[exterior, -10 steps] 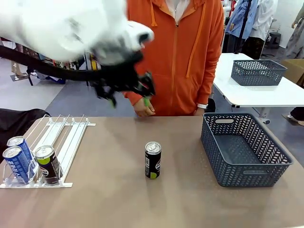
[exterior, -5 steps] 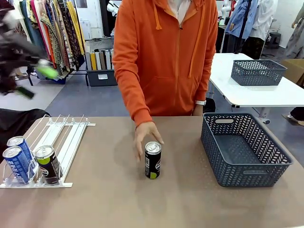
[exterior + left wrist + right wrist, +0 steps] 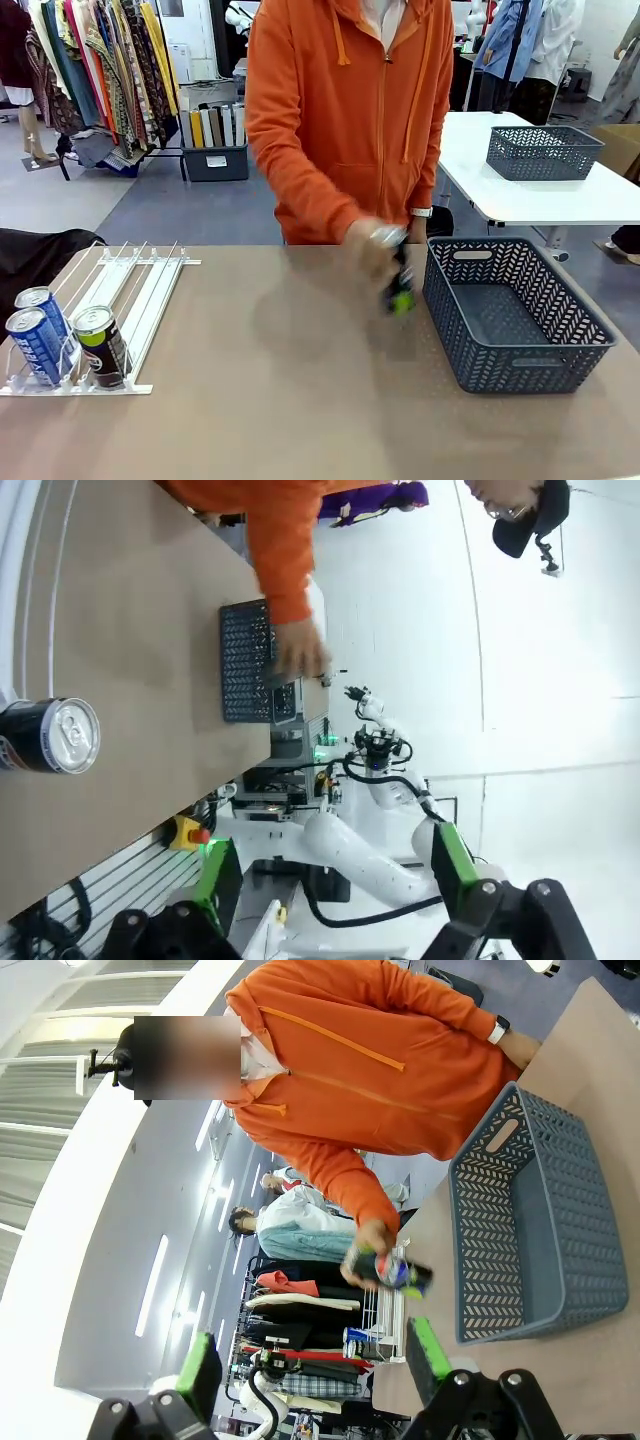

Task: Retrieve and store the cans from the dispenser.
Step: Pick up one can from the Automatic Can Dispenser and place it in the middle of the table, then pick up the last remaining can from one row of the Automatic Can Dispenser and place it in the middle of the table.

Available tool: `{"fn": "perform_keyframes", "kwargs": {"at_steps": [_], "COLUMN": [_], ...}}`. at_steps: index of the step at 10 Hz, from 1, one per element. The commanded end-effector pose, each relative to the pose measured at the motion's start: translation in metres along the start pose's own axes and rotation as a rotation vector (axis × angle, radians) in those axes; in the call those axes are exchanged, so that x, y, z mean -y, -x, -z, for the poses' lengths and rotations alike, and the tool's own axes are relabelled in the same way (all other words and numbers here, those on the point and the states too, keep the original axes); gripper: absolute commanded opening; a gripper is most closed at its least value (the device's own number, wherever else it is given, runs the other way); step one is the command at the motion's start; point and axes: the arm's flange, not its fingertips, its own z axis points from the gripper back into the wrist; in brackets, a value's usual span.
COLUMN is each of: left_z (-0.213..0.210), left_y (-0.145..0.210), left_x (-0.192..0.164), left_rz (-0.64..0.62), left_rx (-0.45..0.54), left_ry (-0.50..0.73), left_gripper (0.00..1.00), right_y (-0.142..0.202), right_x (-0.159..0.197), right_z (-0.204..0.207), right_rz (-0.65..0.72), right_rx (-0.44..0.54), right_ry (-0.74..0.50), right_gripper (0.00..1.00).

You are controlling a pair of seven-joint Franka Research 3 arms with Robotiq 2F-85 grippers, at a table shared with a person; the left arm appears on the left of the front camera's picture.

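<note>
A person's hand (image 3: pixel 366 246) holds a black can (image 3: pixel 398 278) with a green mark, blurred, at mid-frame just beside the grey basket (image 3: pixel 520 378). Three more cans (image 3: pixel 100 345) sit at the dispenser (image 3: pixel 140 290) front, lower left on the tabletop (image 3: pixel 260 400). The left tool (image 3: pixel 332 858) and right tool (image 3: pixel 310 1348) both gape open, empty.

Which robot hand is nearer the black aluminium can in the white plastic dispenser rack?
Left. The left hand hangs close to that can; the right hand is far across the brown table from it.
</note>
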Motion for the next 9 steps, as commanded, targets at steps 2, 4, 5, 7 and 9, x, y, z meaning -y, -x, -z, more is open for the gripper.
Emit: {"fn": "perform_keyframes", "kwargs": {"at_steps": [2, 4, 5, 7, 9], "left_z": [-0.0043, -0.0043, -0.0043, -0.0043, -0.0043], "left_y": [0.0069, 0.0069, 0.0069, 0.0069, 0.0069], "left_x": [0.0382, 0.0382, 0.0382, 0.0382, 0.0382], "left_rz": [0.068, 0.068, 0.068, 0.068, 0.068], "left_rx": [-0.016, -0.016, -0.016, -0.016, -0.016], "left_ry": [-0.070, -0.070, -0.070, -0.070, -0.070], "left_gripper": [1.00, 1.00, 1.00, 1.00, 1.00], "right_y": [-0.0032, -0.0032, -0.0032, -0.0032, -0.0032], "right_x": [-0.0040, -0.0040, -0.0040, -0.0040, -0.0040], "right_z": [0.0016, 0.0016, 0.0016, 0.0016, 0.0016], "right_rz": [-0.010, -0.010, -0.010, -0.010, -0.010], "right_rx": [0.010, 0.010, 0.010, 0.010, 0.010], "right_ry": [-0.018, -0.018, -0.018, -0.018, -0.018], "right_gripper": [1.00, 1.00, 1.00, 1.00, 1.00]}}
